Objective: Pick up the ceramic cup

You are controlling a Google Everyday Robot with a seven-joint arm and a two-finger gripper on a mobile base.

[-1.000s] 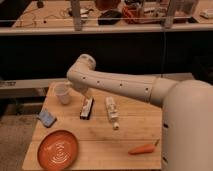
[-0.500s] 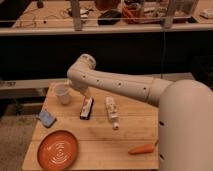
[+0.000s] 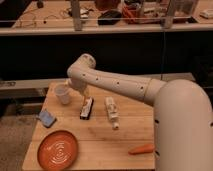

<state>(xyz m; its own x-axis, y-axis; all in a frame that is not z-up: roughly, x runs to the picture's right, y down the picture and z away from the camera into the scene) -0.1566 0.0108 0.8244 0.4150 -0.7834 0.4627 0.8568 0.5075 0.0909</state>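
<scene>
The gripper (image 3: 80, 94) hangs at the end of the white arm (image 3: 117, 86), low over the far left part of the wooden table (image 3: 100, 142). It is open. The cup (image 3: 62, 93) stands upright on the table just to the left of the gripper, very close to it; whether they touch cannot be told. Just below the gripper, nearer the camera, lies a dark bar (image 3: 87, 108) with a pale top. A white tube (image 3: 112, 112) lies on its side to the right of the bar. A blue sponge (image 3: 47, 118) sits to the gripper's lower left, and the orange plate (image 3: 58, 149) rests well nearer the camera on the same side. A carrot (image 3: 142, 149) lies far off to the lower right.
</scene>
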